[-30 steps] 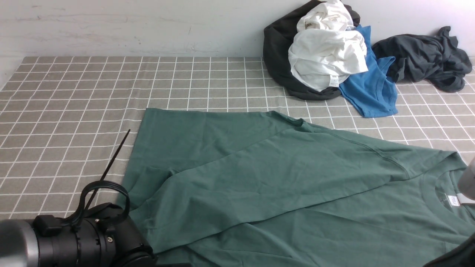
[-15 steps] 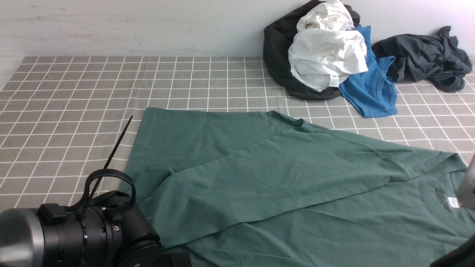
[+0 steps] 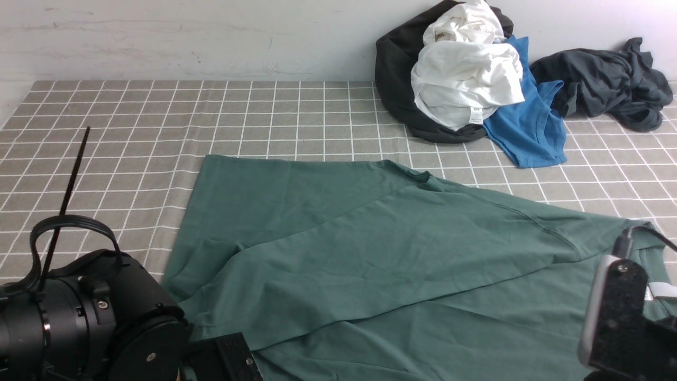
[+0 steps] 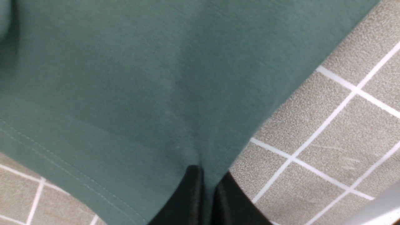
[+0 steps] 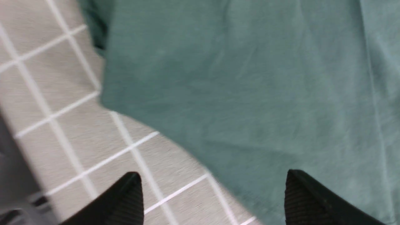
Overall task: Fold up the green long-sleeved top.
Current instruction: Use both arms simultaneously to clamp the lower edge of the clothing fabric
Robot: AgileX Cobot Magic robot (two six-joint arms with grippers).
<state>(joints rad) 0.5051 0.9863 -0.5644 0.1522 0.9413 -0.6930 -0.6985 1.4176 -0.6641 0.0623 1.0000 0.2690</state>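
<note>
Grey checked cloth covers the desk [image 3: 106, 132], and the green long-sleeved top [image 3: 317, 185] lies flat across its near half, neck toward your right arm, hem toward your left, well apart from the heap of other clothes [image 3: 465, 79] by the far wall. One sleeve [image 3: 396, 254] is laid slantwise over the body. The left gripper [image 4: 204, 193] is pinched tight on the top's edge near the hem; the right gripper [image 5: 212, 187] hangs wide apart over the top's border at the right end, holding nothing.

That mismatch is your risk. I judge that if you lift or drag with the left alone, the body will swing about its loose right end, the laid sleeve will slide off, and the fold will come out crooked. The pinch looks thin too, so a quick pull may slip it free. Your right jaws straddle cloth and desk — closing there may catch one layer, or none.

You can see the fabric is dull, soft and matte, with shallow creases, twin stitching [image 4: 62, 165] along the hem and a small white neck label [image 3: 661, 291].
</note>
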